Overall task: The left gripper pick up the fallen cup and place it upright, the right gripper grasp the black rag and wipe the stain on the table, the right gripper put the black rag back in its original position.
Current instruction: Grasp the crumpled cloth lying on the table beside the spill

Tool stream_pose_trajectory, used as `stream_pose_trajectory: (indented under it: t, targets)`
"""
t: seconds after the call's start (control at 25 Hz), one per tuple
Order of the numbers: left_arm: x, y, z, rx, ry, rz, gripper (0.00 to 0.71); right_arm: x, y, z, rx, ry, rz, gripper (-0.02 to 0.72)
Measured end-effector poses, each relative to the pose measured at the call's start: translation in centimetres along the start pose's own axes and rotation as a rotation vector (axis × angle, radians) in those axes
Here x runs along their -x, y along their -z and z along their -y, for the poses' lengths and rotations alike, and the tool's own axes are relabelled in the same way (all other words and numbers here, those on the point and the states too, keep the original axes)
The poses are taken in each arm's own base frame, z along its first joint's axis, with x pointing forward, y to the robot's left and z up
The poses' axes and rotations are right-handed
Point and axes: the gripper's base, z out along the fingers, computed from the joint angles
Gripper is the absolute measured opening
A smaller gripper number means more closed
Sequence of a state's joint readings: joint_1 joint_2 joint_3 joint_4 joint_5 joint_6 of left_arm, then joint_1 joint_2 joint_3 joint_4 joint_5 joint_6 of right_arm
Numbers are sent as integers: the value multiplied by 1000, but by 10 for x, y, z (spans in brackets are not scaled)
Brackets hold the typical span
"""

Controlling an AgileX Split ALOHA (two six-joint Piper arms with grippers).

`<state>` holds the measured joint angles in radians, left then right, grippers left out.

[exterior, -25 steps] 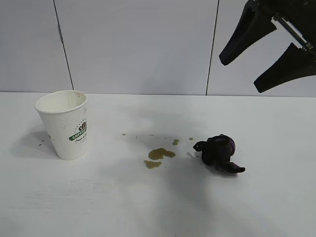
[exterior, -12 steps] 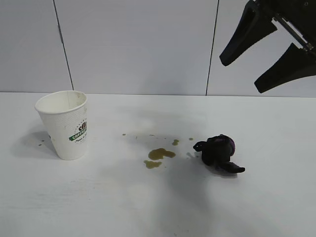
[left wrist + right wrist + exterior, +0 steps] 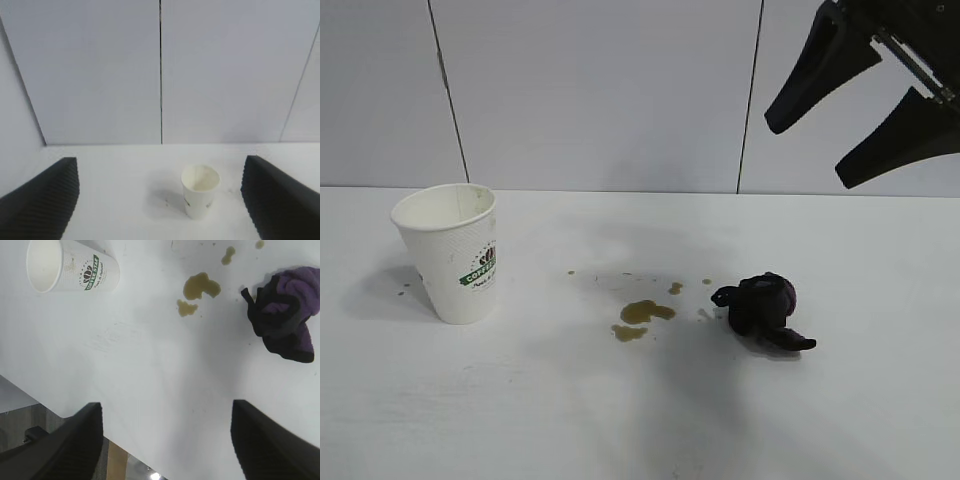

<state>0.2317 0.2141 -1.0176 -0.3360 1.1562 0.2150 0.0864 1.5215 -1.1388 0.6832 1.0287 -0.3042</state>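
Note:
The white paper cup (image 3: 452, 252) with a green logo stands upright at the table's left; it also shows in the left wrist view (image 3: 200, 191) and the right wrist view (image 3: 70, 271). The yellowish-brown stain (image 3: 642, 316) lies mid-table, with small droplets around it, and shows in the right wrist view (image 3: 200, 288). The black rag (image 3: 763, 308) with purple folds lies just right of the stain, also in the right wrist view (image 3: 284, 321). My right gripper (image 3: 805, 153) hangs open high above the rag, at the upper right. My left gripper (image 3: 160, 172) is open and empty, well back from the cup.
The white table (image 3: 520, 400) runs wide around these things. A grey panelled wall (image 3: 600, 90) stands behind it. The table's front edge, with the floor below it, shows in the right wrist view (image 3: 75, 407).

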Motion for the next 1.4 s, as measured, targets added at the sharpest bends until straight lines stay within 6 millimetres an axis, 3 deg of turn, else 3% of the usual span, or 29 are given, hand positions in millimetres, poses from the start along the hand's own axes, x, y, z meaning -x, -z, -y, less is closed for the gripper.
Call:
stream_pose_trajectory:
  t: [0.24, 0.48, 0.72, 1.12, 1.4]
  targets:
    - [-61, -35, -8, -4, 67, -225, 633, 0, 0, 1, -6, 4, -2, 495]
    - [-104, -47, -19, 99, 27, -321, 633, 0, 0, 1, -9, 7, -3, 495]
    - [-125, -59, -26, 116, 28, -396, 633, -2, 0, 4, -38, 27, -22, 495]
    - [-130, -65, -32, 85, -7, -383, 633, -6, 1, 17, -176, 103, -78, 495]
    - [-129, -65, -32, 75, -11, -374, 633, 3, -26, 37, -221, 74, -108, 495]
